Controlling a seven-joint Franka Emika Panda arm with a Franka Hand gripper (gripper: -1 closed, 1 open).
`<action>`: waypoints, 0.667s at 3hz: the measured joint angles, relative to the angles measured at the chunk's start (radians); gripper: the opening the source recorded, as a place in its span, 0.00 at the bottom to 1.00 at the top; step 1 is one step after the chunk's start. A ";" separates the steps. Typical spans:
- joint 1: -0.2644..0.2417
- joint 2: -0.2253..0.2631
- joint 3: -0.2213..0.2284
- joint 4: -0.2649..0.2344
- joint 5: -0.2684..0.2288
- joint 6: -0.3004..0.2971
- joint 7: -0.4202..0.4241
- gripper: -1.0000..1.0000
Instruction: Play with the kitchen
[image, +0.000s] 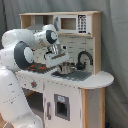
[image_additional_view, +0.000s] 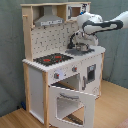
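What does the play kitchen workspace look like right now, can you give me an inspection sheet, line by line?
Surface: kitchen worktop in white, holding a black-red hob and a grey sink.
Job's things: oven door hangs open in the second exterior view; microwave and hood up top; black faucet behind the sink.
Clutter: nothing seen on the worktop.
Grippers: pincer low over the sink, beside the faucet.
Cables: nothing seen.
Surroundings: grey curtain behind; wooden floor.
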 joint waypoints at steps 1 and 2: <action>0.000 0.003 -0.007 -0.060 0.000 0.083 -0.006 0.00; -0.001 0.007 -0.007 -0.093 0.003 0.172 -0.046 0.00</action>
